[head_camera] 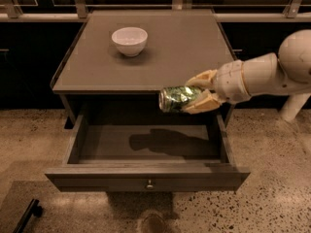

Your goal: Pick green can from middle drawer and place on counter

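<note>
The gripper (188,97) hangs above the open middle drawer (146,176). Its two fingers (201,77) press on the green can (171,99) from above and below, so they cover the right end of the can. The print on the label is too blurred to read. The can and the fingers hide a short piece of the front edge of the counter (160,57). The arm (262,76) is cut off by the right border. The back of the drawer lies in darkness under the counter. A black object (28,215) at the lower left is cut off too; I cannot tell what it is.
</note>
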